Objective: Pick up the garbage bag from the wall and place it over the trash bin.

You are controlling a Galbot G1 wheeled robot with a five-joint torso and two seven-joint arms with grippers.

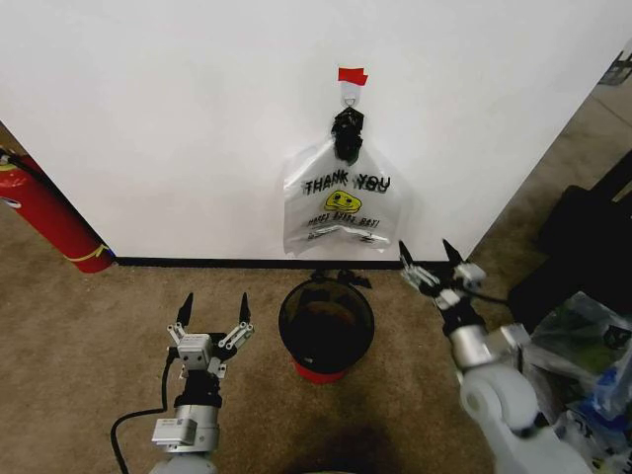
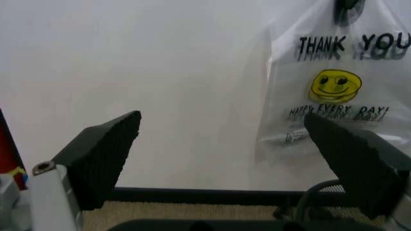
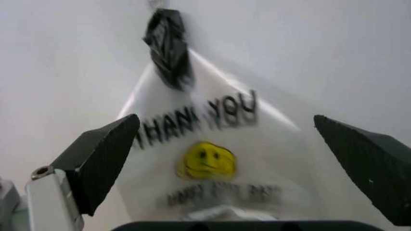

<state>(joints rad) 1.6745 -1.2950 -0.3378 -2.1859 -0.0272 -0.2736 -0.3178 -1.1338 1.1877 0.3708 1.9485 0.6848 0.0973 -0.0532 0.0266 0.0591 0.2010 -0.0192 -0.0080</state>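
While the white wall (image 1: 197,128) takes up most of the head view, the garbage bag (image 1: 342,202) hangs flat against it from a small hook (image 1: 352,94) w/ red tape, its black knotted top (image 1: 347,133) just under the hook. Directly below, on the carpet floor (image 1: 89,336), stands the trash bin (image 1: 326,324), black mesh w/ red base, mouth up, apart from the bag's bottom edge.

Right end effector (image 1: 432,262) is raised near the bag's lower right corner, jaws spread wide, holding nothing. Left end effector (image 1: 213,314) sits low, left of the bin, also wide open & empty.

Handling, as a guess: thin film, v. light, limp, slippery; will crumple & swing once off the hook, could tear if yanked. Best hold prob. the bunched knot or the gathered plastic just below it, lifting up off the hook rather than pulling out.

Views differ: head view gives bag-over-bin layout, both arms, a red fire extinguisher (image 1: 49,222) far left. Right wrist view looks up at the bag, smiley (image 3: 207,161) centred betw. its fingertips (image 3: 103,161). Left wrist view catches the bag off to one side, plus baseboard (image 2: 192,195).
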